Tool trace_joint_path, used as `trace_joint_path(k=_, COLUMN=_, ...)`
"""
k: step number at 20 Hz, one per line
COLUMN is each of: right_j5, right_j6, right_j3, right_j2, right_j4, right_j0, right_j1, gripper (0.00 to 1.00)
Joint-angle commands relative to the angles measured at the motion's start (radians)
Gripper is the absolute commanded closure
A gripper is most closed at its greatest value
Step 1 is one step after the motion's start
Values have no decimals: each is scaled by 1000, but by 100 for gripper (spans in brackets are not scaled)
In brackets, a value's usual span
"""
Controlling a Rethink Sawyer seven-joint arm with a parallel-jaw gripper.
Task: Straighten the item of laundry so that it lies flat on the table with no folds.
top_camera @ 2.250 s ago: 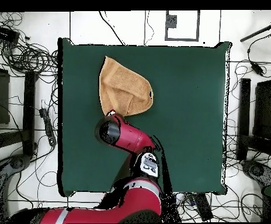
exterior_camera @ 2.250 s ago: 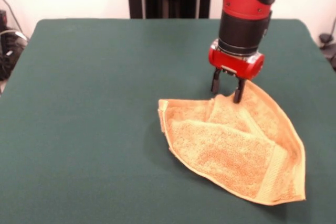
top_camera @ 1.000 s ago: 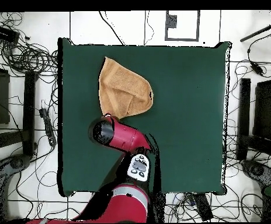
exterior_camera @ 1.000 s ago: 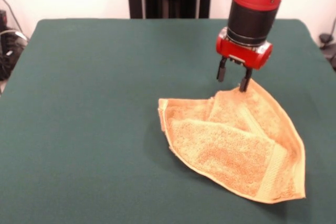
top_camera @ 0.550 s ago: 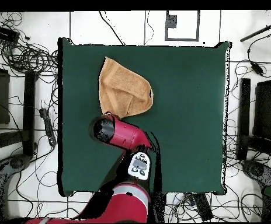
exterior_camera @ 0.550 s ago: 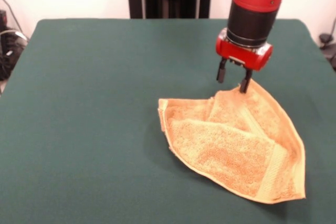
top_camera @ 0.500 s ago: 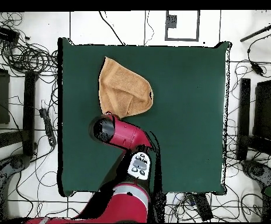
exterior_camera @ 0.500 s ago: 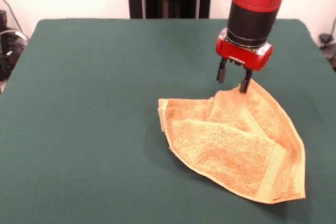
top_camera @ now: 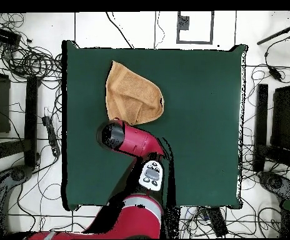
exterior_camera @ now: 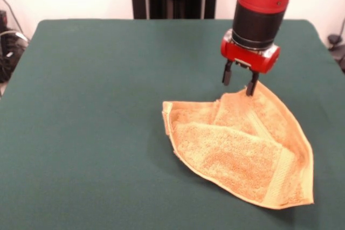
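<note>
Pincer (exterior_camera: 238,83) gapes over towel (exterior_camera: 242,146), hidden overhead.

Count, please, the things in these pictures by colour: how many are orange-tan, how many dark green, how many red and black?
Orange-tan: 1, the folded square terry cloth towel.
Dark green: 1, the large felt-covered table.
Red and black: 1, the robot arm with its open hand, above the towel's far edge.
Total: 3.

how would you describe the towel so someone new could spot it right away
Start at the big dark green table and follow the red arm down to its open gripper. Just below the gripper lies the orange-tan terry towel, folded over itself into a rough triangle, the only thing on the table.
</note>
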Motion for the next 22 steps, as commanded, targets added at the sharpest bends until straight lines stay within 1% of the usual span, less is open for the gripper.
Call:
trace_joint_path(k=1, right_j5=107, right_j6=94, right_j3=-37, right_j2=46, right_j4=-42, right_j0=3, right_j1=42, gripper=0)
trace_joint_path(k=9, right_j5=107, right_j6=106, right_j3=-37, right_j2=54, right_j4=-56, right_j0=-1, right_j1=39, gripper=0)
trace_joint_path(k=15, right_j5=127, right_j6=103, right_j3=-21, right_j2=55, right_j4=-63, right_j0=-2, right_j1=14, gripper=0)
trace_joint_path(k=22, right_j5=138, right_j6=109, right_j3=-23, right_j2=50, right_j4=-63, right_j0=1, right_j1=10, gripper=0)
